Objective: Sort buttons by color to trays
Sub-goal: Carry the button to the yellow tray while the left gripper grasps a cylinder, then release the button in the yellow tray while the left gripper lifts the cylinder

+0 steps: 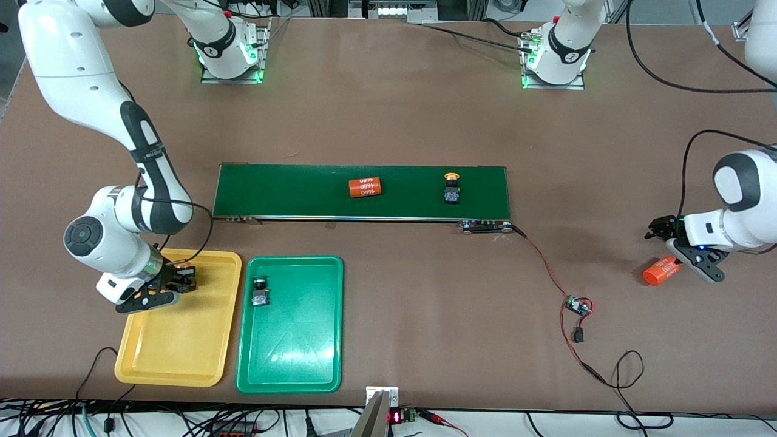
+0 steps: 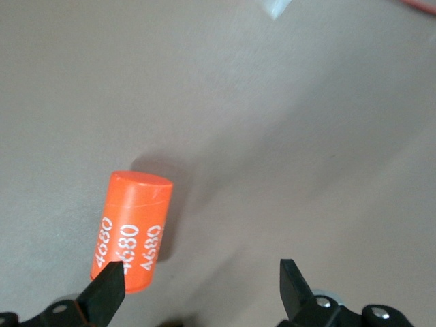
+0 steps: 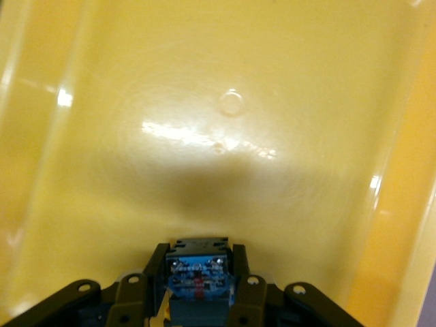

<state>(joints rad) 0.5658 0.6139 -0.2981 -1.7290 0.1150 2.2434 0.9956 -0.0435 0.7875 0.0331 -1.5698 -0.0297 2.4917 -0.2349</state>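
Brown tabletop (image 1: 388, 109) carries a long dark green conveyor belt (image 1: 291, 191) across its middle, with the two arm bases along the edge farthest from the front camera. On the belt lie an orange cylinder with white print (image 1: 365, 187) and a yellow-capped button (image 1: 451, 188), the button toward the left arm's end of the belt. Two trays sit side by side near the tabletop edge closest to the front camera, at the right arm's end: the yellow tray (image 1: 176, 358) at the corner, the green tray (image 1: 291, 358) just beside it. A dark-capped button (image 1: 260, 292) lies in the green tray, in the corner nearest the belt on the yellow tray's side. The right gripper (image 1: 182, 280) is over the yellow tray's half nearest the belt; its fingers (image 3: 246, 300) are clenched on a small black-bodied part with a blue face (image 3: 198, 272), whose cap colour cannot be told. The left gripper (image 1: 661, 233) is low over the bare tabletop at the left arm's end, with its fingers (image 2: 109, 289) released and spread wide. A second orange cylinder (image 1: 660, 271) lies on its side on the tabletop, at one fingertip in the left wrist view, not gripped. A small circuit board (image 1: 576, 305) on red and black wires lies on the tabletop nearer the front camera than the belt's end.
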